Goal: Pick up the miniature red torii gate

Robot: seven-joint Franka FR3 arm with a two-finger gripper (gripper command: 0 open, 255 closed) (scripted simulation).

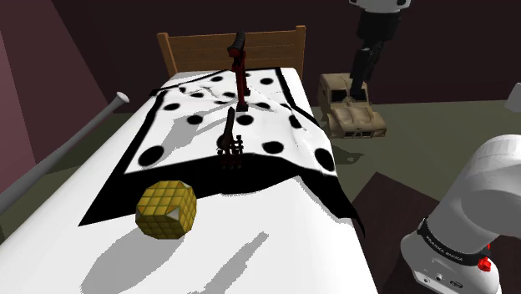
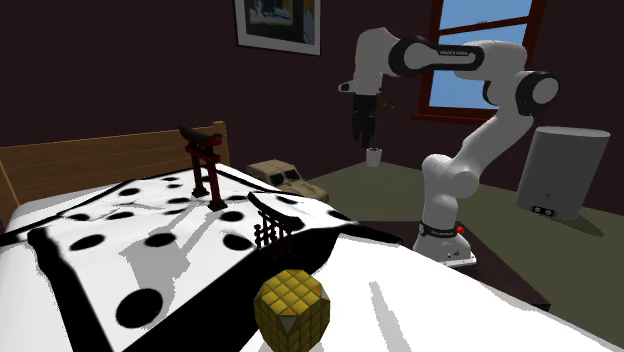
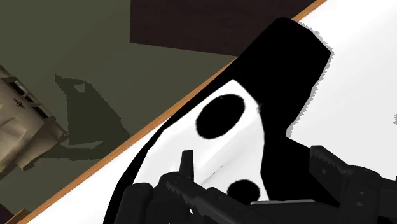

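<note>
My gripper [image 3: 252,159] is released: the two black fingers [image 3: 186,164] stand well apart, with nothing between them and nothing touching them. It hangs in the air off the side of the bed [image 1: 275,250], over the floor, pointing down at the bed's edge where the black-and-white spotted cover [image 3: 222,118] drapes. A tan toy truck [image 1: 351,108] sits on the floor just below and beside it.

Farther in, on the cover near the middle of the bed, a small dark gate-like model [image 2: 270,225] stands upright.

Farther again, close to the wooden headboard [image 1: 192,46], is the red torii gate [image 2: 205,160]. It stands upright on the cover on two red posts, with a red crossbar and a dark beam flaring out on top. It is taller than the dark model and well apart from my gripper.
</note>
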